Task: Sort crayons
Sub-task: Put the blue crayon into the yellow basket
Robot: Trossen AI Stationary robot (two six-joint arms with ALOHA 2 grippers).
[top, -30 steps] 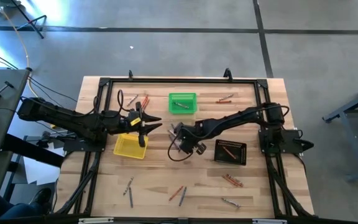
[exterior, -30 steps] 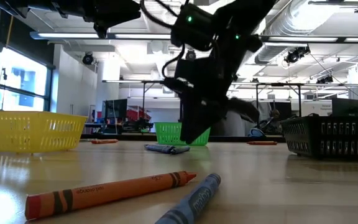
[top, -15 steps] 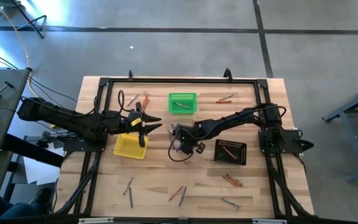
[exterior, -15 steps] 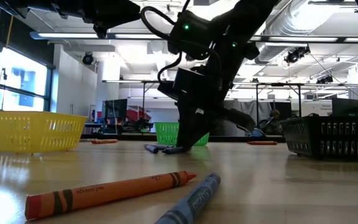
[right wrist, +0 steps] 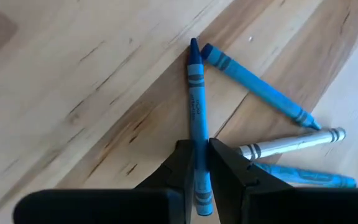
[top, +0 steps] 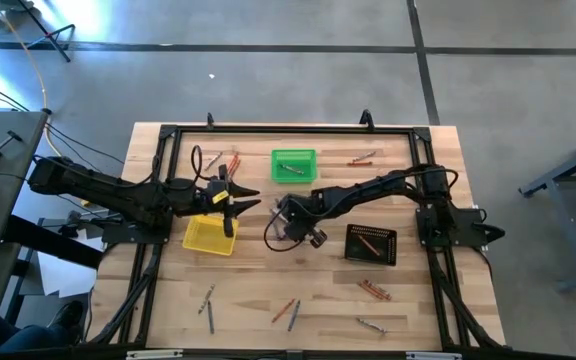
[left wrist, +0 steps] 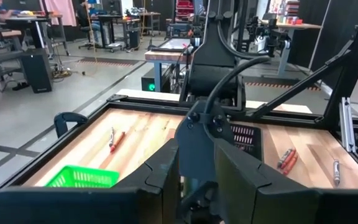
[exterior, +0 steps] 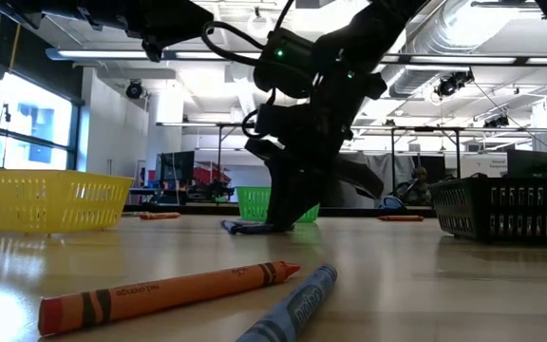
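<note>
Right hand (right wrist: 196,163) straddles a dark blue crayon (right wrist: 195,106) beside a light blue crayon (right wrist: 257,84) and a white crayon (right wrist: 291,143).

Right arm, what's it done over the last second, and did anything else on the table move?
The right gripper has come down beside the green basket; its fingers now straddle a dark blue crayon lying on the table. The left gripper, baskets and other crayons stayed put.

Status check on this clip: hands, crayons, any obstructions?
Right hand down at mid-table, slightly open around a blue crayon. Left hand waits above yellow basket. Three more crayons lie close by.
</note>
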